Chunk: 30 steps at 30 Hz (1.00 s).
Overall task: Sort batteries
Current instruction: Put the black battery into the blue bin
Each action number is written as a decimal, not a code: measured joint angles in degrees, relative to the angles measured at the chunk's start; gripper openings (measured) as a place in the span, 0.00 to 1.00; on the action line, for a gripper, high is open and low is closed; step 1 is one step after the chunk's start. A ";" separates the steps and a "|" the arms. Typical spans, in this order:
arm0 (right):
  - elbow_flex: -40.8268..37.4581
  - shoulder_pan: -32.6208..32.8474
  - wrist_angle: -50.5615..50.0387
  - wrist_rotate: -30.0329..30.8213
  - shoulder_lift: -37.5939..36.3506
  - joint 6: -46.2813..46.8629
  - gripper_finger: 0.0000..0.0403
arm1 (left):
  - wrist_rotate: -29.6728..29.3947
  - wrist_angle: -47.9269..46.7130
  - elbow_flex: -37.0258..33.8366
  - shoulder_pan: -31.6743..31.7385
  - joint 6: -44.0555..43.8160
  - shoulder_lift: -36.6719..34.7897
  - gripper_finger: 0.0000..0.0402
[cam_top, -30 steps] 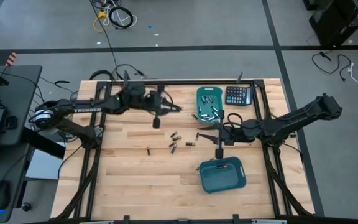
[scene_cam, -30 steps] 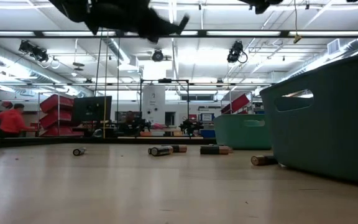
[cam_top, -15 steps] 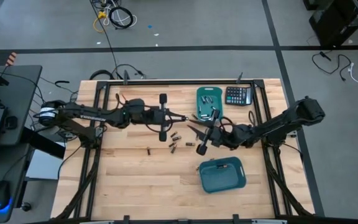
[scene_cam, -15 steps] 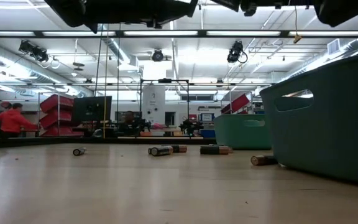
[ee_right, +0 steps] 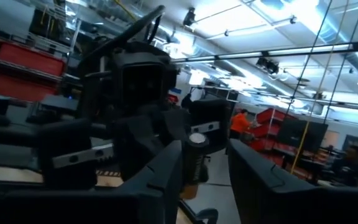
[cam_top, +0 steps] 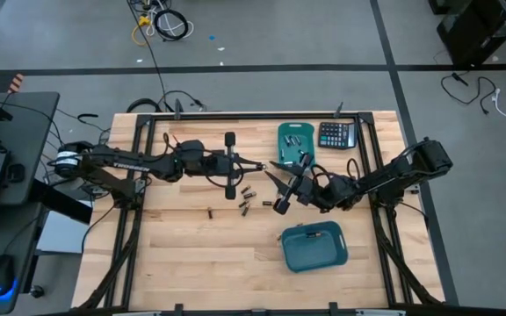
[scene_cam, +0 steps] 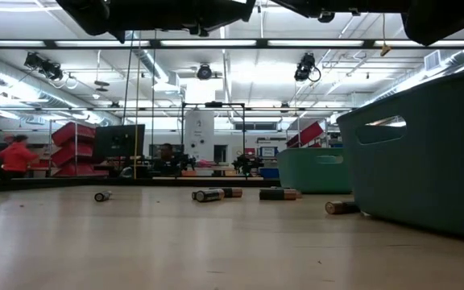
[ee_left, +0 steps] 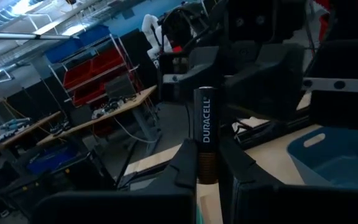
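Two dark robot arms meet above the middle of a pale wooden table (cam_top: 183, 254); the left gripper (ee_left: 207, 163) is clamped on a black-and-copper cylindrical battery (ee_left: 204, 134), held end-out toward the right gripper (ee_right: 202, 163); the right gripper's fingers stand apart on either side of that same battery, and whether they touch it cannot be told. Several small loose batteries (cam_top: 246, 200) lie on the boards just below the grippers; one more (cam_top: 210, 211) lies apart to the left. A teal plastic bin (cam_top: 295, 145) holding batteries sits at the far edge beside a black calculator (cam_top: 336, 134); a second teal bin (cam_top: 314, 246) sits nearer the front; the front left boards lie bare.
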 joint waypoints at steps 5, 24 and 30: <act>0.00 -0.67 -0.15 -1.19 -0.02 1.09 0.32 | 0.04 6.73 0.00 -0.29 -0.28 3.39 0.04; 0.00 -1.24 -0.58 -1.18 -0.02 0.99 0.27 | 0.19 16.73 0.00 -0.59 -0.03 8.77 0.04; 0.00 -1.41 -0.83 -1.20 -0.02 1.07 0.15 | 0.06 16.60 0.00 -0.57 -0.22 8.77 0.11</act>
